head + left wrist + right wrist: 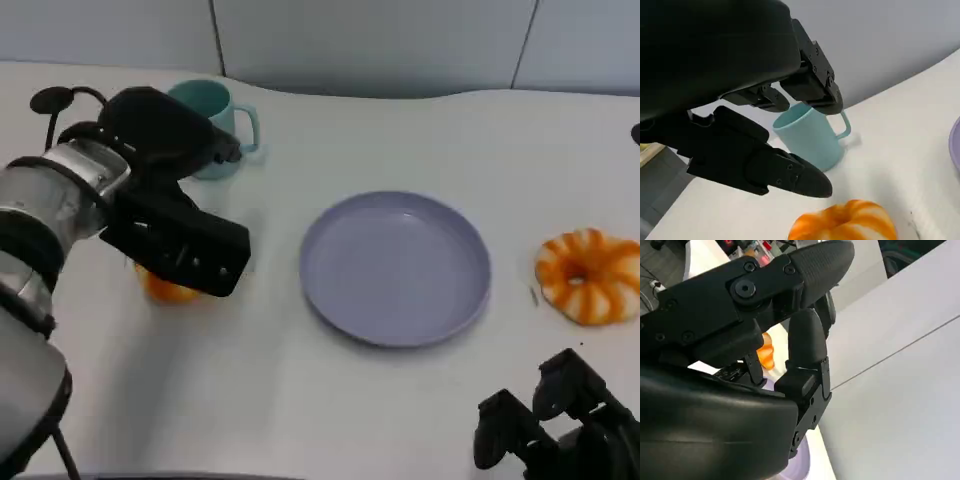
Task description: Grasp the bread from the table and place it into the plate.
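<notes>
An orange and white bread (168,289) lies on the white table at the left, mostly hidden under my left hand (172,222). In the left wrist view this bread (846,223) sits just below the spread fingers (765,170), which hold nothing and do not plainly touch it. The lavender plate (335,300) rests at the table's middle with nothing in it. A second, ring-shaped bread (590,276) lies right of the plate. My right hand (560,425) hovers above the table at the front right, holding nothing. The right wrist view catches a sliver of bread (768,353) behind that hand's fingers (805,345).
A teal mug (214,112) stands just behind my left hand, also close by the fingers in the left wrist view as the mug (811,139). A pale wall runs along the table's far edge. Bare table lies between the plate and each bread.
</notes>
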`<state>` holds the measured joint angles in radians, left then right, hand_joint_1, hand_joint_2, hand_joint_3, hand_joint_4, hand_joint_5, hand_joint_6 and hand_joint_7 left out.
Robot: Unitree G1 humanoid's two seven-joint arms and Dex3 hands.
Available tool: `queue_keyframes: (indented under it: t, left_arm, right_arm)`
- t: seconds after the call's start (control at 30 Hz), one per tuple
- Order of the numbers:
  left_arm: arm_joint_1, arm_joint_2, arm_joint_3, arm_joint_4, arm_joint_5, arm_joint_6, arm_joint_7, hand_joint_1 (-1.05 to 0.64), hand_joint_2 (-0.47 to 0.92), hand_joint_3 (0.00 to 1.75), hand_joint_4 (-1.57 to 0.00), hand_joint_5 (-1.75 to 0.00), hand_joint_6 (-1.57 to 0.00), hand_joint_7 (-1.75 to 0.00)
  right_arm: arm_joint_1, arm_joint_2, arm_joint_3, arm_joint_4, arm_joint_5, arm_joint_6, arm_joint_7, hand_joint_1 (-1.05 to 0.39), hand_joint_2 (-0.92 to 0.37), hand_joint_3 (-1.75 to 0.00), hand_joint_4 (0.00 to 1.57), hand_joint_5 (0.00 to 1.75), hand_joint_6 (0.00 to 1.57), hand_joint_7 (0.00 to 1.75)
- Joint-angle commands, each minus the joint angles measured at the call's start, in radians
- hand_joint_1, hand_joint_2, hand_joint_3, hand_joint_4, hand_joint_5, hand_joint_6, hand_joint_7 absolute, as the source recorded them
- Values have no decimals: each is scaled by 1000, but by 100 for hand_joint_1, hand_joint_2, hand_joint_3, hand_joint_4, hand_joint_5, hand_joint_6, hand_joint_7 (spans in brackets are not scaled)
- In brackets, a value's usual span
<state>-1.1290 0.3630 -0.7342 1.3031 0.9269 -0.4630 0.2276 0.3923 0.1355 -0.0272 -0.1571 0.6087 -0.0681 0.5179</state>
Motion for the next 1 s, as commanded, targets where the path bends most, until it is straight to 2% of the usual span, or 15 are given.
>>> queue_keyframes:
  t: [0.03,0.17,0.33,0.57,1.0]
  left_arm:
    - [29,-2,-5,10,3,26,43,-42,85,0,-48,-2,-39,-1]
    - [33,-5,-6,13,4,31,53,-43,86,1,-48,-1,-39,-1]
    - [66,-55,37,43,-47,81,30,-50,92,5,-43,0,-34,0]
    - [97,-87,78,60,-95,128,-8,-46,92,6,-42,0,-32,0]
    - [141,-95,96,65,-120,154,-24,-46,92,8,-43,-1,-31,0]
  right_arm:
    - [22,-4,4,-32,13,11,-8,-45,-86,0,77,175,64,175]
    - [27,-4,5,-38,12,13,-10,-45,-86,0,77,175,64,175]
    - [26,-8,1,-39,22,18,-1,-45,-86,0,77,175,64,175]
    - [15,-5,-6,-27,23,-7,17,-44,-87,0,76,175,65,174]
    - [17,-13,-9,-36,11,-6,8,-46,-87,0,78,175,66,175]
